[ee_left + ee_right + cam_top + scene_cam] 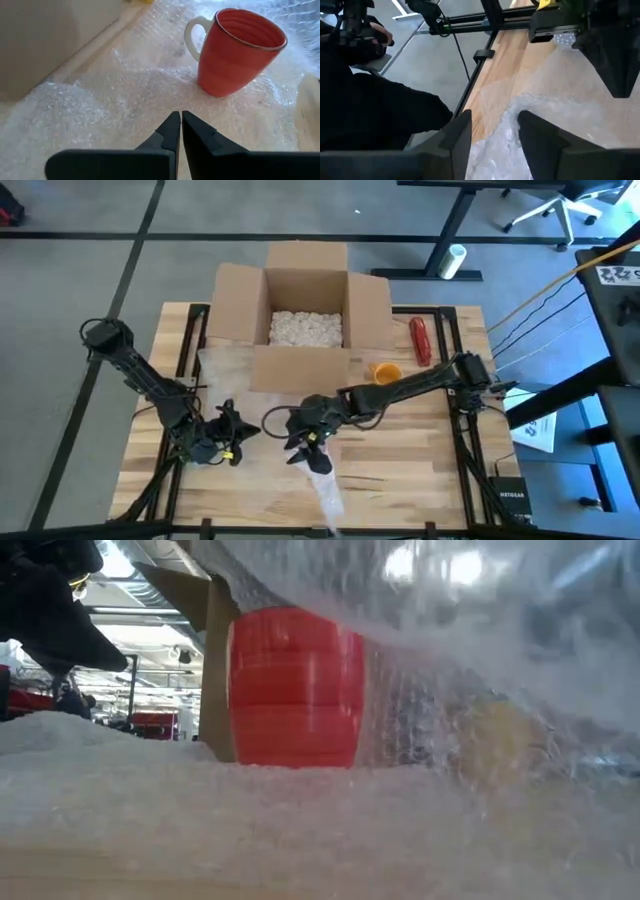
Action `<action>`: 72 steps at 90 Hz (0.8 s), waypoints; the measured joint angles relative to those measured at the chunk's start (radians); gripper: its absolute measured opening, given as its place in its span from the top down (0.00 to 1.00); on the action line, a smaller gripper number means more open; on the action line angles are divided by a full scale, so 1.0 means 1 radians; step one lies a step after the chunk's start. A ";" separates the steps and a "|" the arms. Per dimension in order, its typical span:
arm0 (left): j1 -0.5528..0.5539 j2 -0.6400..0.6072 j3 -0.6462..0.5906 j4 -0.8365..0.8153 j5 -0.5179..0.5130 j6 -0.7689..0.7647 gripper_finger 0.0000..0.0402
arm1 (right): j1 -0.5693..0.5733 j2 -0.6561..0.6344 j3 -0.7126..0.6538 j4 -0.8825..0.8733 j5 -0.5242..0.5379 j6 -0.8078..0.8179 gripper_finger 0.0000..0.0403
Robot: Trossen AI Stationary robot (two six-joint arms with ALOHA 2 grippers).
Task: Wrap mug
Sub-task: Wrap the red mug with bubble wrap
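A red mug (235, 55) with a white handle stands upright on a sheet of bubble wrap (125, 100) spread in front of the cardboard box. In the low view the mug (295, 690) shows with a lifted part of the wrap (450, 600) arching over it. My right gripper (308, 442) is at the table's middle, open around a bunch of that wrap. My left gripper (228, 442) is just left of it, shut, its tips (179, 117) low over the wrap and pointing toward the mug. In the high view my right arm hides most of the mug. My right gripper has a bunched strip of the bubble wrap (505, 142) between its two fingers, which come at it from above. The strip is raised off the table while the rest of the sheet lies flat. My left gripper: I cannot tell whether its shut tips touch the wrap.
An open cardboard box (305, 300) holding white filler stands at the far middle. A red object (420, 340) and an orange one (385, 372) lie to the box's right. Bare wood shows at the near right (420, 470).
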 joint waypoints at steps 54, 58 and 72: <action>0.000 0.000 0.000 -0.004 0.000 -0.005 1.00 | -0.020 -0.065 -0.001 -0.191 0.072 0.041 0.65; 0.000 0.000 0.000 -0.010 0.000 -0.005 1.00 | -0.020 -0.076 -0.001 -0.193 0.076 0.056 0.65; 0.000 0.000 0.000 -0.010 0.000 -0.001 1.00 | -0.018 -0.100 -0.001 -0.195 0.033 0.107 0.65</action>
